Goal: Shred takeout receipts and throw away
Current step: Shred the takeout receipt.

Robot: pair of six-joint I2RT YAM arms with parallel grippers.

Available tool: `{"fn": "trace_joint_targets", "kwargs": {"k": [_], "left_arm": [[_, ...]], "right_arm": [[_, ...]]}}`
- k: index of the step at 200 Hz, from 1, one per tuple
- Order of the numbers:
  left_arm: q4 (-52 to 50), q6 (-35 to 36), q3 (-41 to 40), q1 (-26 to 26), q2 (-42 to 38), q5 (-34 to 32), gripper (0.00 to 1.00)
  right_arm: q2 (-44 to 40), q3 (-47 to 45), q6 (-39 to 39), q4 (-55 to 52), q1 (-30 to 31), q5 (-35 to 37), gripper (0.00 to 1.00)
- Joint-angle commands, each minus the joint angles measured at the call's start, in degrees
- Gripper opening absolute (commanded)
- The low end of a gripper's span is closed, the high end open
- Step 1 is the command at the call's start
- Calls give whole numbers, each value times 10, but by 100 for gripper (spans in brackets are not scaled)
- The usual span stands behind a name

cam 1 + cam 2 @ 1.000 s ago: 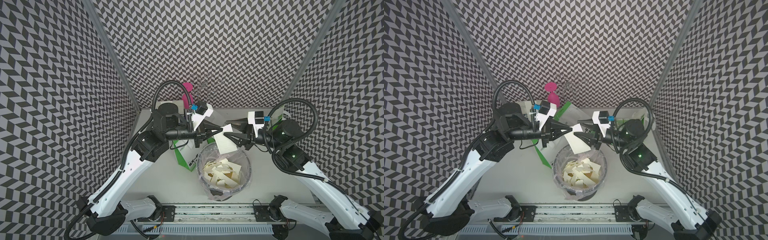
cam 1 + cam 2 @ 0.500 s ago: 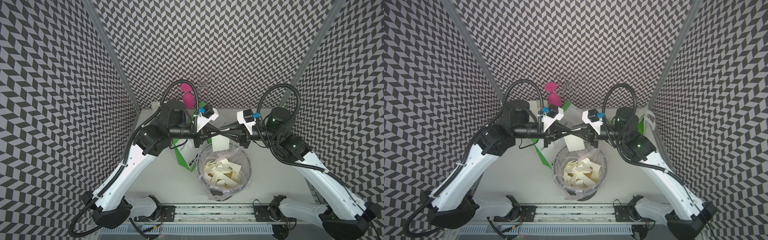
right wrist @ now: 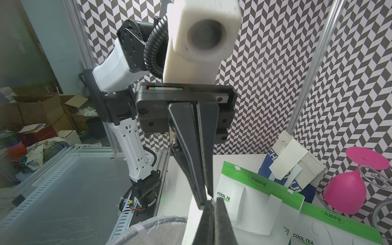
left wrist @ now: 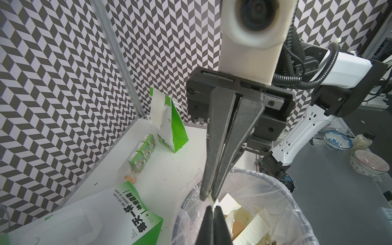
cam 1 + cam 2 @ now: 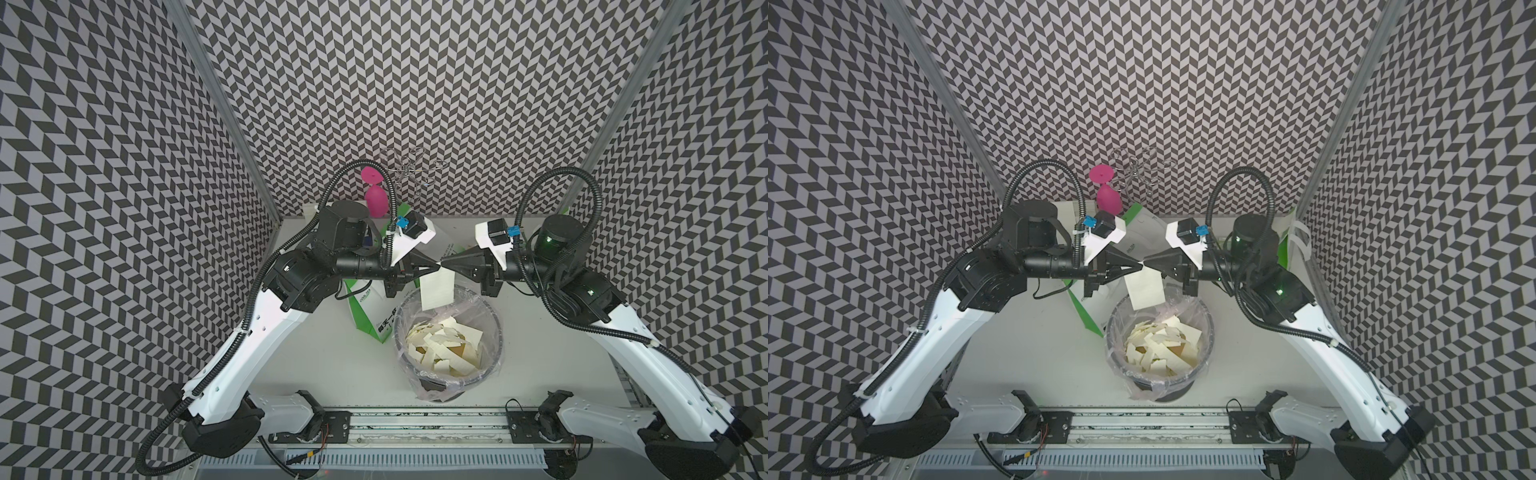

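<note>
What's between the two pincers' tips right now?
Only the top edge of the receipt: left pincer and right pincer pinch it nearly tip to tip, shown in both top views.

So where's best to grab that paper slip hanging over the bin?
Its top edge, from both sides: the receipt hangs flat and limp, so the left gripper and right gripper, jaws shut tip to tip there, both hold it.

The white worktop (image 5: pixel 316 353) carried a wire bin (image 5: pixel 440 384) with a clear liner near its centre. A green-and-white paper bag (image 5: pixel 370 307) lay flat at the bin's 10 o'clock. Another bag (image 4: pixel 169 129) stood upright in the 2 o'clock corner, with small green cartons (image 4: pixel 142 154) near it.
</note>
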Motion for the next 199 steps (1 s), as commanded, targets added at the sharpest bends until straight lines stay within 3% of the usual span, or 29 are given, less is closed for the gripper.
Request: {"fn": "trace_joint_targets", "kwargs": {"k": [1, 49, 90, 156, 199], "left_arm": [[-5, -1, 23, -3, 1, 28, 0], [-9, -82, 29, -2, 25, 55, 0], [-16, -118, 15, 6, 30, 31, 0], [-23, -125, 5, 21, 54, 11, 0], [-37, -118, 4, 36, 60, -21, 0]], "right_arm": [[-3, 4, -13, 16, 1, 8, 0], [-56, -55, -95, 65, 31, 88, 0], [-115, -126, -145, 138, 53, 129, 0], [-173, -180, -221, 147, 133, 238, 0], [-177, -182, -236, 120, 151, 249, 0]]}}
